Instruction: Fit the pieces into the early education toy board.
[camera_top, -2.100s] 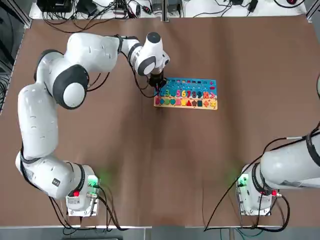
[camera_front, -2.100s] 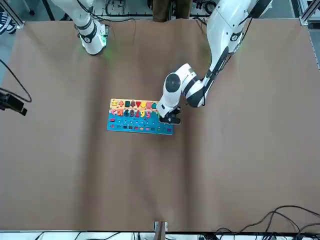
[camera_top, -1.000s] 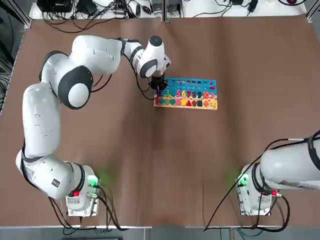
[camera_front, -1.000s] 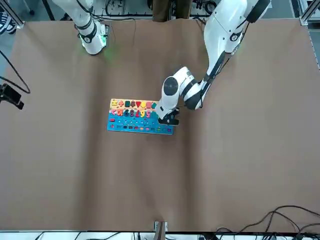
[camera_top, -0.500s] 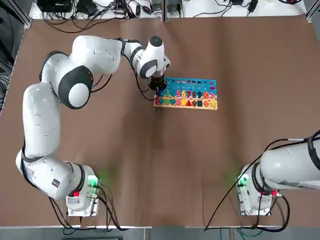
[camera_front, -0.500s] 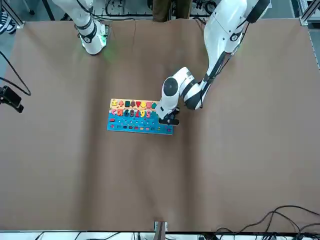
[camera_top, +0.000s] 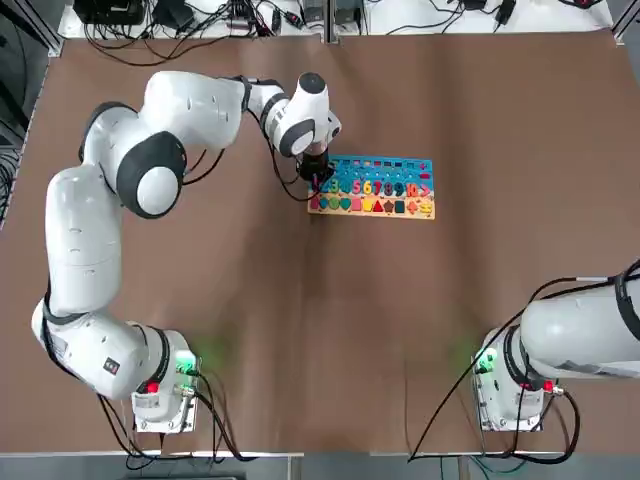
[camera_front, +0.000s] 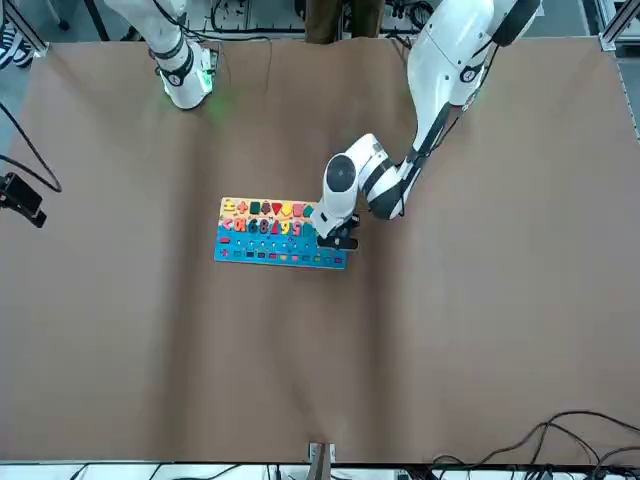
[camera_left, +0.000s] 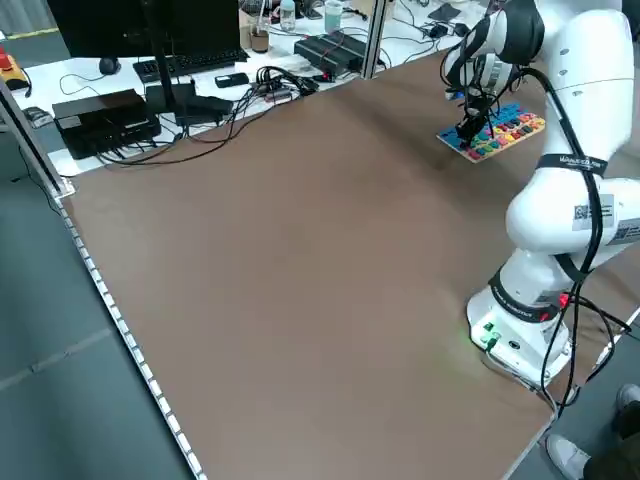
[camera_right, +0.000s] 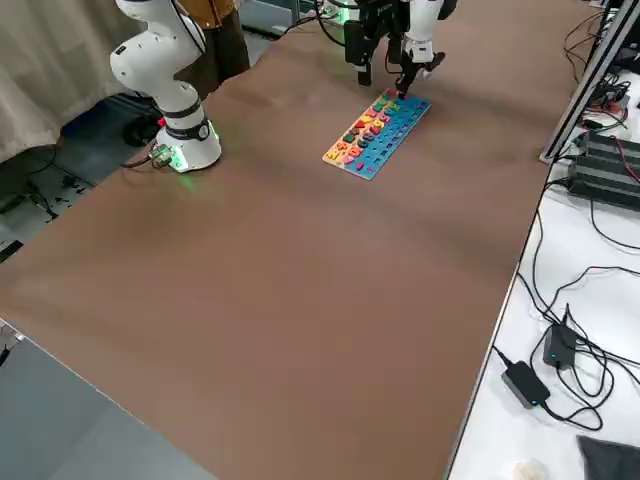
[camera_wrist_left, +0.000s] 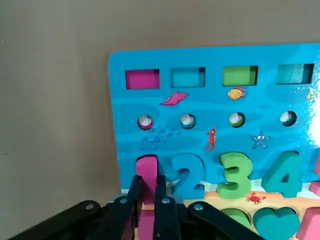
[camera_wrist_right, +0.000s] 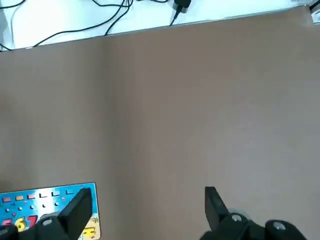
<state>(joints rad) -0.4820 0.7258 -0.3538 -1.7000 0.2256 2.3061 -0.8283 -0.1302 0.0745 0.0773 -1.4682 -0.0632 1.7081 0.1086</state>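
Currently the left gripper (camera_wrist_left: 146, 212) is clamped on a pink piece (camera_wrist_left: 146, 176), fingers (camera_wrist_left: 163, 212) pinching its sides; the piece stands upright at the left end of the board's number row, just beside the blue 2 (camera_wrist_left: 186, 175). Cannot tell if it is seated in its slot or only touching the surface. In the top view that gripper (camera_top: 318, 178) sits over the board (camera_top: 380, 185) at its left end, arm reaching across from the desk's near-left corner. Board lies flat on the brown desk (camera_top: 330, 330), past centre toward the far edge: blue upper part with small rectangles, a row of pegs, then coloured numbers; tan strip with coloured shapes on the robot's side. Green 3 (camera_wrist_left: 233, 176) and teal 4 (camera_wrist_left: 286, 173) sit next in the row. Right gripper (camera_wrist_right: 145, 212) is open and empty, parked well apart from the board; only the right arm's base (camera_top: 515, 385) and lower link show in the top view, at the desk's near-right corner.
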